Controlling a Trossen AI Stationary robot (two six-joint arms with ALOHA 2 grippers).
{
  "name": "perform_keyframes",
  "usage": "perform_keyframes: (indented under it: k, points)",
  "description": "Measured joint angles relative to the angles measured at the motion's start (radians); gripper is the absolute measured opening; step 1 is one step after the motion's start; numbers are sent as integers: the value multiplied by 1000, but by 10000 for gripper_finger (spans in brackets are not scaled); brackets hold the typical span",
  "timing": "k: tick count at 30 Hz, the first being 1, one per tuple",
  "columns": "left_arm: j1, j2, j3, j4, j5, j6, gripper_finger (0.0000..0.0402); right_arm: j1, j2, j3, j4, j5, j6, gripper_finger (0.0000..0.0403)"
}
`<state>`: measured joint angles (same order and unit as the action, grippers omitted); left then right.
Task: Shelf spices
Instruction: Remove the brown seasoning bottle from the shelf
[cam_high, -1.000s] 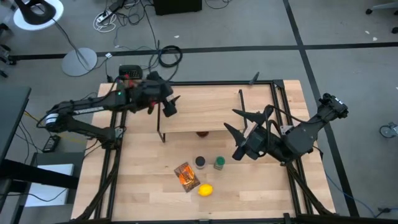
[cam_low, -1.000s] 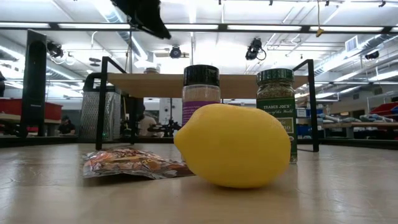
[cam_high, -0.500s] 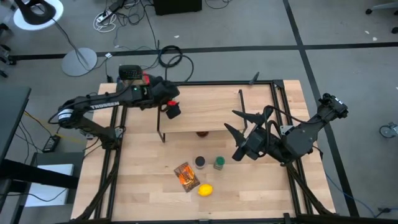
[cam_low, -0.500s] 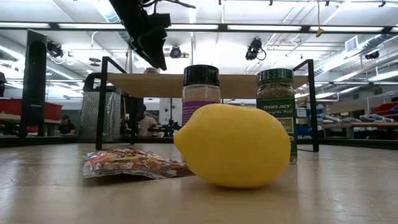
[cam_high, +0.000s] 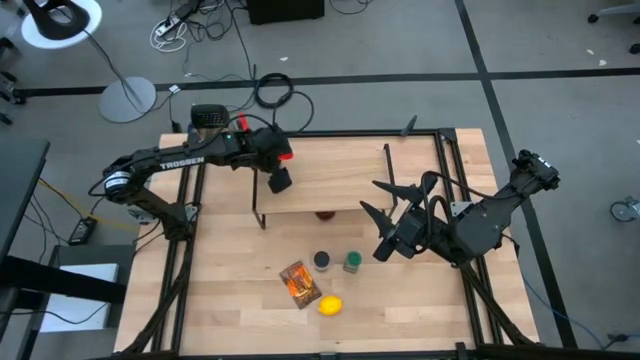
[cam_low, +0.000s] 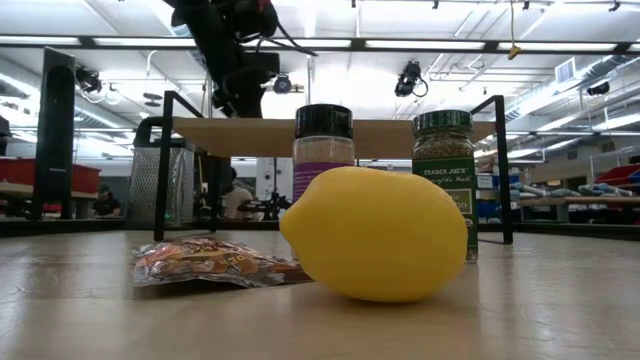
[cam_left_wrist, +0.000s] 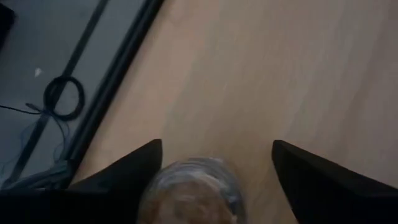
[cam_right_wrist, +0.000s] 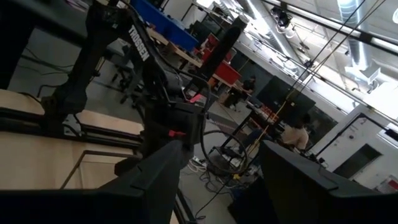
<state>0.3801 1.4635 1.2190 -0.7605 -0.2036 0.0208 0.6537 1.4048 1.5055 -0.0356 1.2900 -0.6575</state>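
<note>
The shelf (cam_high: 335, 185) stands at the table's far side, and its wooden top board (cam_low: 385, 138) shows edge-on in the low view. My left gripper (cam_high: 280, 181) (cam_low: 240, 100) hangs open over the shelf's left end. In the left wrist view its fingers (cam_left_wrist: 217, 144) straddle the pale beige jar (cam_left_wrist: 189, 194), seen from above. The purple jar (cam_high: 321, 261) (cam_low: 323, 150), the green jar (cam_high: 352, 262) (cam_low: 444, 165) and the orange packet (cam_high: 299, 282) (cam_low: 210, 263) rest on the table in front of the shelf. My right gripper (cam_high: 368, 192) (cam_right_wrist: 217, 152) waits open near the shelf's right end. My left gripper comes at the beige jar's clear lid (cam_left_wrist: 186, 177) from above, pointing down, one finger on each side. The jar sits close to one finger (cam_left_wrist: 127, 177) and well apart from the other. I cannot tell whether that finger touches it.
A yellow lemon (cam_high: 330, 306) (cam_low: 375, 235) lies near the table's front edge beside the packet. A small dark red round object (cam_high: 324, 214) sits at the shelf's near edge. A black box (cam_high: 210, 118) stands at the far-left corner. Bare wood shows on the left and the near right.
My left gripper has moved slightly nearer, over the shelf's left end. In the low view it has come down toward the top board. The right arm and the things on the table have stayed put.
</note>
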Motion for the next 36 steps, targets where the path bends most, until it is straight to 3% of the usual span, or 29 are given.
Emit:
perform_keyframes:
  k: [9,22,28,34,36]
  points:
    - [0,-3,3,-36,32,-1,177,0,0,0,-7,0,6,213]
    - [-23,-9,62,-118,72,1,177,0,0,0,-6,0,6,210]
    - [-98,-97,140,-66,91,27,177,0,0,0,-9,0,6,208]
    - [-208,-211,164,21,247,40,177,-2,0,0,-12,0,8,208]
    - [-268,-230,164,40,256,46,177,-2,0,0,-12,0,9,207]
